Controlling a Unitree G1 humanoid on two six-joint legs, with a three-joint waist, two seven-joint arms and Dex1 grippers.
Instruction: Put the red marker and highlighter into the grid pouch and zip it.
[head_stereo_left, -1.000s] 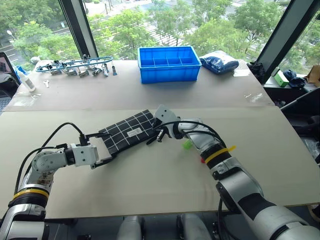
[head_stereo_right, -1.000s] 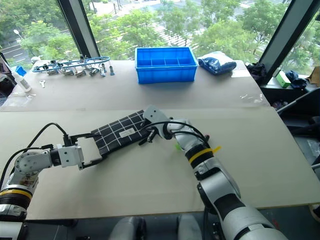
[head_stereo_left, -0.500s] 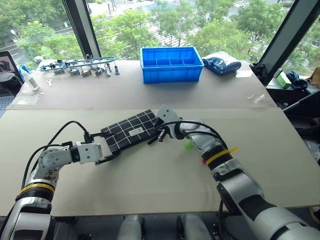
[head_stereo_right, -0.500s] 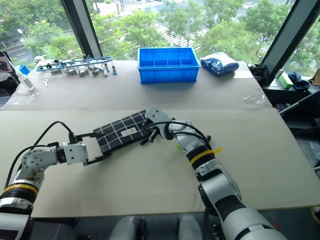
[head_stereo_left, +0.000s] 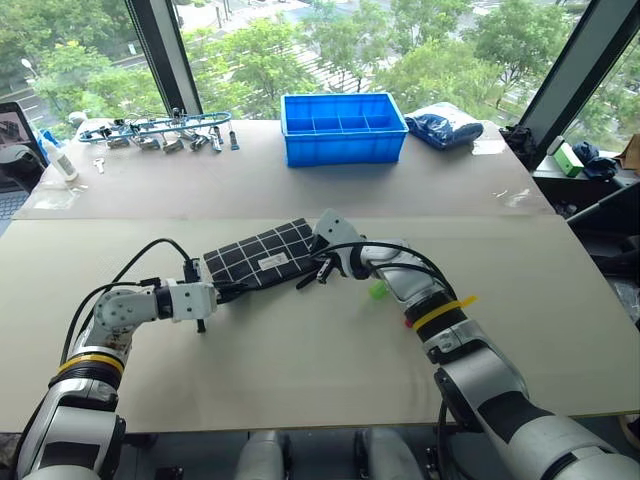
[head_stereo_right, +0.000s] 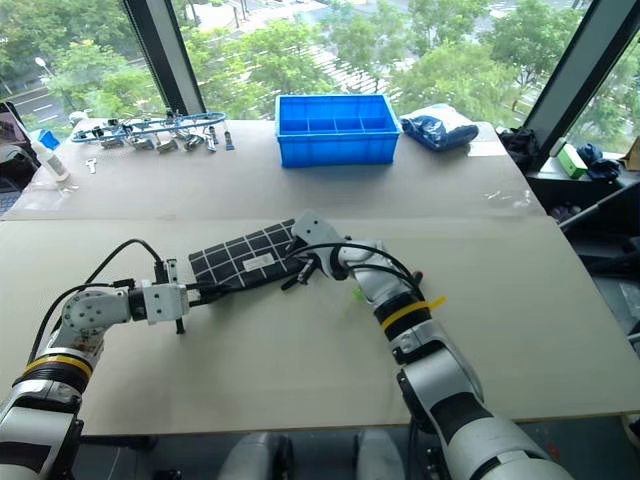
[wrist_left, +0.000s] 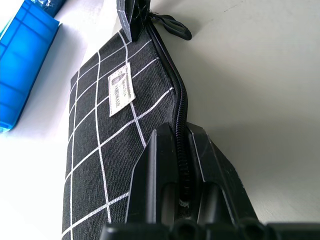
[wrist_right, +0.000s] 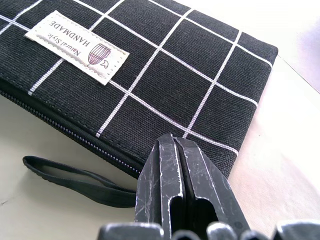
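The grid pouch (head_stereo_left: 260, 262) lay flat in the middle of the desk (head_stereo_left: 300, 370). The left gripper (head_stereo_left: 222, 293) pinched the pouch's zipper edge at one end. The right gripper (head_stereo_left: 318, 274) was closed tight at the other end, by the strap (wrist_right: 70, 181). The highlighter (head_stereo_left: 376, 289) peeked out beside the right arm. Bare desk lay all around.

pale tables (head_stereo_left: 300, 370) before tall windows (head_stereo_left: 300, 40), daylight, trees (head_stereo_left: 440, 50) seemingly outside.
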